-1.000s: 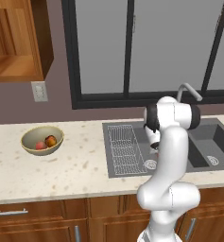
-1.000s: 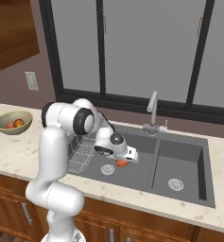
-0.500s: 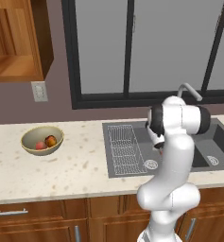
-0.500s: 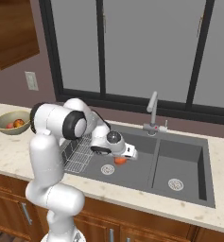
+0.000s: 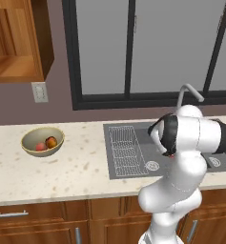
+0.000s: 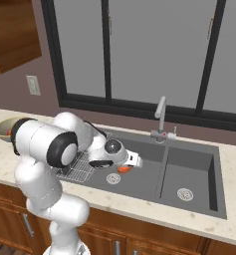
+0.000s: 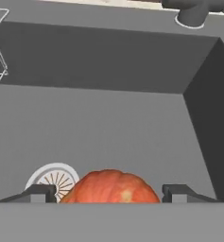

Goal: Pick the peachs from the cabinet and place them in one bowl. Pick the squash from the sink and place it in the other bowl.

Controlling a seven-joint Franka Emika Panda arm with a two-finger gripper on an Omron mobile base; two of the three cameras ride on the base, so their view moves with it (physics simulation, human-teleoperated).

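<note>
The orange-red squash sits between my two fingertips, which press close on both its sides. My gripper is low inside the left basin of the dark grey sink, shut on the squash just beside the round drain. Two peachs lie in the pale tan bowl on the counter at the left. The cabinet hangs above the bowl with its inside showing. The other bowl is out of view.
A wire rack lies at the sink's left end and a curved silver tap stands behind the basins. A dark-framed window runs along the wall. My own arm bends over the sink's front edge.
My arm's elbow and shoulder have swung left and lower in the right base view. The gripper and the squash have shifted only slightly to the left by the drain.
</note>
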